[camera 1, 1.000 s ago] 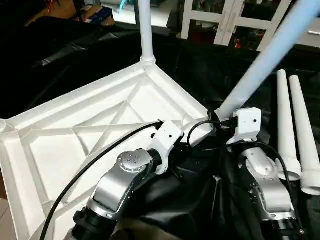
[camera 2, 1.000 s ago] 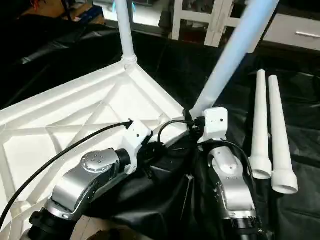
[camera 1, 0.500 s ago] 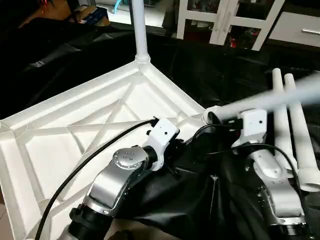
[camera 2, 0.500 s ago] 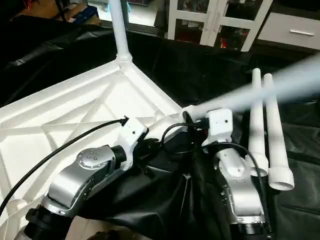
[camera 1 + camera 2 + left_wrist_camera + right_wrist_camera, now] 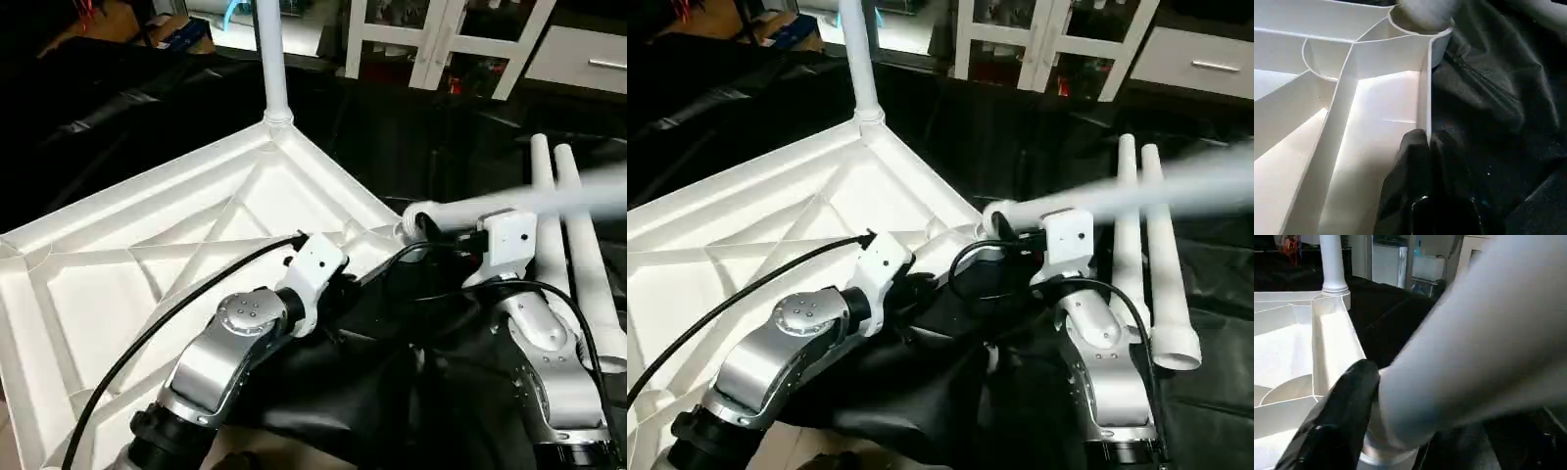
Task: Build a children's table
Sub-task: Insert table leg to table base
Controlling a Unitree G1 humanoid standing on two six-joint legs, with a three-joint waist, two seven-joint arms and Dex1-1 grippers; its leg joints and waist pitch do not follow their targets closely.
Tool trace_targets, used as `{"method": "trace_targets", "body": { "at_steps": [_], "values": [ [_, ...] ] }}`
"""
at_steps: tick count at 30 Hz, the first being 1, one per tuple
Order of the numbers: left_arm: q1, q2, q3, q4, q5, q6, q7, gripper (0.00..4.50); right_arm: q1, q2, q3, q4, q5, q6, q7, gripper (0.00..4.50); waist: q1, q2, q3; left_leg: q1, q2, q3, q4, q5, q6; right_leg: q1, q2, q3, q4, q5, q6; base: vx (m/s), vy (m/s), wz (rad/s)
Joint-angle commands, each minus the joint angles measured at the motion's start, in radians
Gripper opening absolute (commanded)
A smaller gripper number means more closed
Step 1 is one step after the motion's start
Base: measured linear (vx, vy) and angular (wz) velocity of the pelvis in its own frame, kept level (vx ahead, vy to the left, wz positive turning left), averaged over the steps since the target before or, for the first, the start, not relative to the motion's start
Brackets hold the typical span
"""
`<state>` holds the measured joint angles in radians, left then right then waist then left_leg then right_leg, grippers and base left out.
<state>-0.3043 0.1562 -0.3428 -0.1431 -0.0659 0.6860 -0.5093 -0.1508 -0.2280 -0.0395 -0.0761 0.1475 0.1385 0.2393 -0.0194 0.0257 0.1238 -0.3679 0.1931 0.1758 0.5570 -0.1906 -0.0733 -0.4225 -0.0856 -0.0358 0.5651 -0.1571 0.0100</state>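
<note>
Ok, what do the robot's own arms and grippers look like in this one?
Both forearms are rounded brushed-silver shells with black joints: left arm, right arm. Each wrist carries a boxy white camera housing fed by a black cable. The fingers are matte black.

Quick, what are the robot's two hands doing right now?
Left gripper: shut on the white plastic tabletop's rim.
Right gripper: shut on a long white tube leg.

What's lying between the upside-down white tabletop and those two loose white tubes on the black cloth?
In the left eye view, the right gripper and the leg it grips cross that gap, over black cloth.
</note>
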Motion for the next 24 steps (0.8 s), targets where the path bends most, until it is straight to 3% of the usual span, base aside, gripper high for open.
{"method": "trace_targets", "body": {
  "at_steps": [1,7,12,16,19,24],
  "values": [
    [0.051,0.034,-0.030,0.042,0.008,0.016,-0.011,0.00,-0.001,-0.014,-0.019,-0.025,0.015,-0.007,0.021,2.88,0.010,-0.021,-0.067,-0.003,0.016,0.006,-0.042,-0.046,0.146,0.061,-0.029,0.027,-0.038,-0.067,-0.258,0.000,0.000,0.00],
    [0.058,0.048,-0.046,0.035,0.011,-0.017,-0.032,0.00,-0.016,-0.041,-0.047,-0.015,0.073,0.000,0.075,2.42,0.012,-0.021,-0.062,-0.002,0.018,0.005,-0.042,-0.101,0.141,0.056,-0.030,0.027,-0.044,-0.152,-0.244,0.000,0.000,0.00],
    [0.059,0.059,-0.052,0.026,-0.001,-0.041,-0.062,0.00,-0.063,-0.074,-0.108,-0.001,0.228,0.066,0.204,2.12,0.014,-0.025,-0.059,-0.002,0.018,0.004,-0.044,-0.146,0.123,0.053,-0.031,0.028,-0.048,-0.225,-0.218,0.000,0.000,0.00],
    [0.057,0.089,-0.066,0.028,-0.004,-0.084,-0.105,0.00,-0.101,-0.132,-0.136,0.017,0.347,0.179,0.327,1.93,0.014,-0.028,-0.061,-0.002,0.017,0.003,-0.042,-0.126,0.133,0.055,-0.030,0.027,-0.046,-0.207,-0.221,0.000,0.000,0.00],
    [0.044,0.157,-0.091,0.049,0.009,-0.179,-0.189,0.00,-0.110,-0.289,-0.135,0.093,0.422,0.243,0.597,1.89,0.024,-0.035,-0.064,-0.003,0.018,0.003,-0.037,-0.096,0.166,0.059,-0.033,0.025,-0.041,-0.183,-0.240,0.000,0.000,0.00],
    [0.040,0.180,-0.087,0.052,0.008,-0.206,-0.221,0.00,-0.085,-0.345,-0.121,0.114,0.431,0.275,0.695,1.87,0.031,-0.036,-0.065,-0.003,0.021,0.005,-0.033,-0.067,0.183,0.056,-0.035,0.024,-0.039,-0.175,-0.259,0.000,0.000,0.00]
  ]
}}
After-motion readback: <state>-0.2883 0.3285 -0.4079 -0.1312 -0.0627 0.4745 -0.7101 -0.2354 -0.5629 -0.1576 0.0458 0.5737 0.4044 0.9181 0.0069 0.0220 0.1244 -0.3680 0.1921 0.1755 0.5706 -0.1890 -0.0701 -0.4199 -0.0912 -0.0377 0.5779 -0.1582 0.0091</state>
